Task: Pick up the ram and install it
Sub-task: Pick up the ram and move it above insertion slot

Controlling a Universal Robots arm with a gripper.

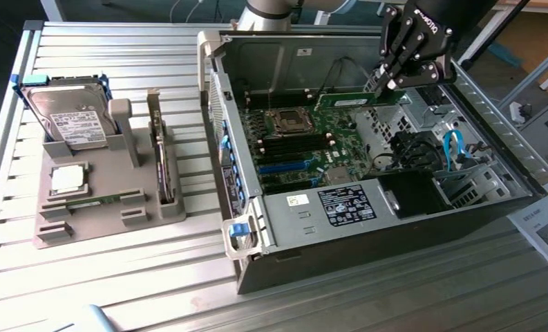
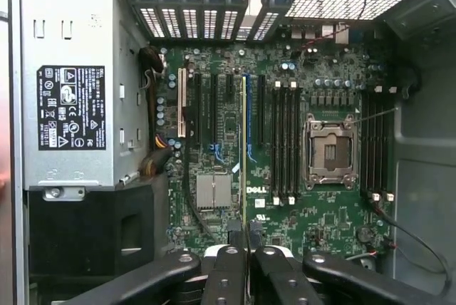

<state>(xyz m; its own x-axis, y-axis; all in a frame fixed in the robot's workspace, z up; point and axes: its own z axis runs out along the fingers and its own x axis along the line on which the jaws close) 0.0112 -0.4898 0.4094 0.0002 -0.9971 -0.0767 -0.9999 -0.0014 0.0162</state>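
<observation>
Ribbed metal table (image 1: 117, 277), open PC case (image 1: 283, 266) lying on its side at the exterior view's right, grey parts holder (image 1: 89, 207) at its left. The holder carries the hard drive (image 1: 71, 117) and the square processor chip (image 1: 68, 178). Gripper (image 1: 384, 88) is above the case opening, clenched on the ram (image 1: 352, 101), gripping it near one end. The green stick is level, on its long edge, over the motherboard (image 1: 301, 149) and near the CPU socket (image 1: 290, 124). Not seated in any slot. Wrist view: ram (image 2: 244, 148) edge-on as a thin line running out from between the gripper (image 2: 246, 248) fingers across the board; socket (image 2: 330, 152) to one side, power supply (image 2: 71, 105) to the other. Can't tell which slot it lines up with.
</observation>
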